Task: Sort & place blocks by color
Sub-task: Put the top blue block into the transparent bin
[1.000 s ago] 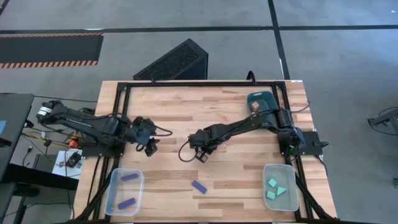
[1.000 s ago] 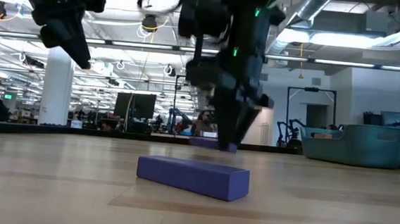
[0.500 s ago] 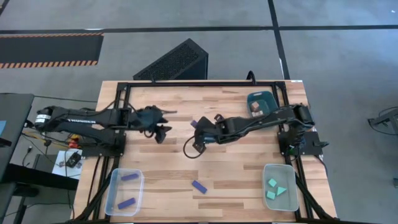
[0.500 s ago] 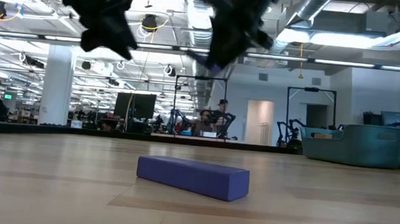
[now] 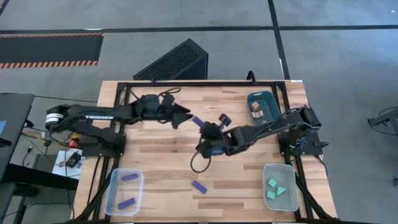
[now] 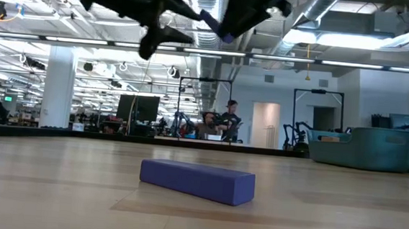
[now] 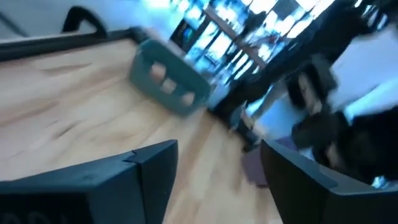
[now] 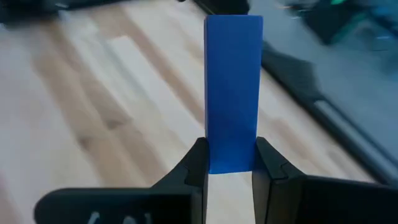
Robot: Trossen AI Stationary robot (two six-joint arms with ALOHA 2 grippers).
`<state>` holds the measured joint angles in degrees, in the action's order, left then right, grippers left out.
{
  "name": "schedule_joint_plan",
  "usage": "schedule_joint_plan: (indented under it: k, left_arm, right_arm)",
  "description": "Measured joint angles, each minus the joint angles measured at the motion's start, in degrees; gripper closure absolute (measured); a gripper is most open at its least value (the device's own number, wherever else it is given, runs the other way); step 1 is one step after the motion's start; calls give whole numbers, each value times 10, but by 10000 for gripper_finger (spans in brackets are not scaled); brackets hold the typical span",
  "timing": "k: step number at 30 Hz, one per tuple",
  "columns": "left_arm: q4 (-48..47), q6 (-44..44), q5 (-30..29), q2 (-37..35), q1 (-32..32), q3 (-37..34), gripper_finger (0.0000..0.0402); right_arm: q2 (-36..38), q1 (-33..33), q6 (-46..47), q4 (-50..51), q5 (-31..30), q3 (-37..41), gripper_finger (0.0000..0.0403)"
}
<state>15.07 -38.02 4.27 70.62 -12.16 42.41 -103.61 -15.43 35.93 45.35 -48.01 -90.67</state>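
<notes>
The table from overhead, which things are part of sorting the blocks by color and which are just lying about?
Part of the job:
- blue bar in the right gripper
- blue bar on the table
- two blue bars in the left tray
- teal blocks in the right tray
- wood blocks in the teal bin
- left gripper, open

Lying about:
- black perforated box behind the table

Table [image 5: 168, 149] (wood): block [image 5: 199, 186], 3 containers.

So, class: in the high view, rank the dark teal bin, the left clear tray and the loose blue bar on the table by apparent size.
1. Left clear tray, largest.
2. Dark teal bin.
3. Loose blue bar, clearly smallest.
</notes>
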Motion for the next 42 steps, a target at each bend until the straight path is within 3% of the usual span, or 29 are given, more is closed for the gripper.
schedule_joint_plan:
  k: [6,11,17,24,29,34,42]
  left_arm:
    - [162,-28,66,91,-2,0,154]
    - [220,-19,75,145,-5,0,153]
    - [315,-15,101,174,-3,0,172]
    - [323,49,72,177,-7,0,185]
    - [323,59,59,177,-14,0,187]
    - [320,77,138,177,-24,12,187]
    - [289,81,139,177,-38,32,211]
  right_arm:
    - [0,-26,88,117,-92,0,335]
    - [0,-15,11,154,-91,2,334]
    - [0,-9,33,209,-109,0,330]
    - [0,10,29,210,-123,-1,328]
    - [0,18,-8,176,-123,-1,328]
    - [0,30,-115,94,-121,-1,327]
    - [0,58,-242,-38,-116,0,327]
